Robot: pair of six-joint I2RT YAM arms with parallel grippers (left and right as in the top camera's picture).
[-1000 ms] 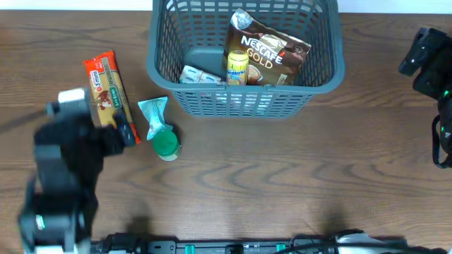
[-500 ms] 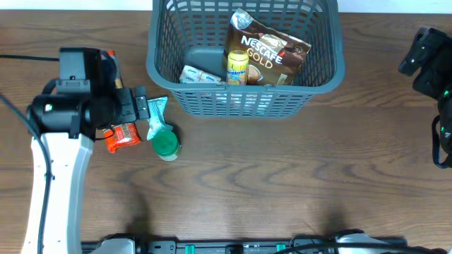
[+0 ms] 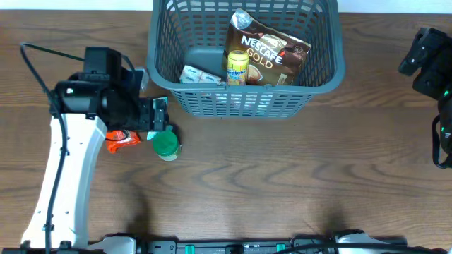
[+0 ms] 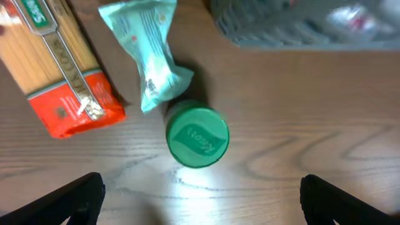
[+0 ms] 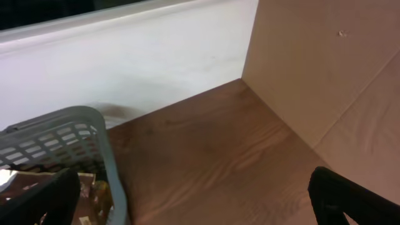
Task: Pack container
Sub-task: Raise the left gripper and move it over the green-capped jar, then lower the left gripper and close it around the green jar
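Over the last second my left gripper has moved right from above the pasta pack, and now hangs above the green-lidded jar. Its fingers are spread wide with nothing between them. I read that as lining up for the next pick, with the jar centred under me and the grab not yet begun.

The basket sits at the far middle of the table. It already holds a coffee bag, a yellow bottle and a small white packet. Three items are left outside it.

The teal packet crowds the jar's far side. It may be resting on the lid's edge, but my wrist view is too soft to be sure. The pasta pack lies just left of both. The basket's near wall is close on the far right, so a sideways approach from there looks tight. Near and right of the jar is bare wood, the clearer way in.

My right gripper is parked well off at the far right, its fingers also apart and empty
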